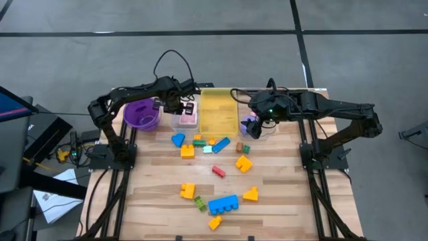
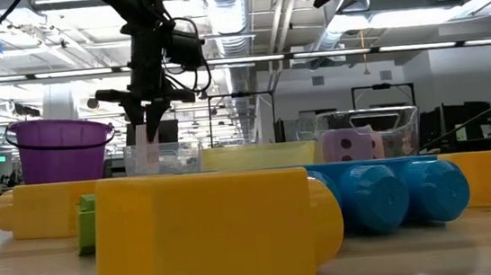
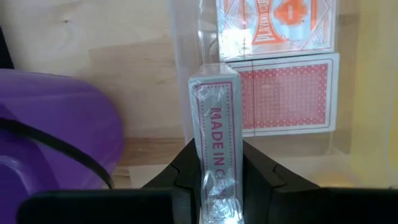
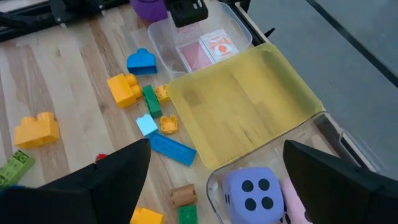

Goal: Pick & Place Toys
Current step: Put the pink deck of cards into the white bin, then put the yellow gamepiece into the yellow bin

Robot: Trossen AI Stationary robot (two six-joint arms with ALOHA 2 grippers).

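Left tool (image 3: pixel 219 186): clamped on card pack (image 3: pixel 216 124), edge-up, directly over clear bin (image 1: pixel 185 119) (two packs already inside).
Right tool (image 4: pixel 214 180): apart, above purple die (image 4: pixel 252 190).

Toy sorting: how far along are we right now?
Done: two card packs lie in the clear bin, and the purple die sits in the other clear bin.

In hand: the left tool grips a wrapped card pack over the card bin. The right tool is open above the die.

Left: the yellow bin looks bare, and the blocks lie scattered across the table.
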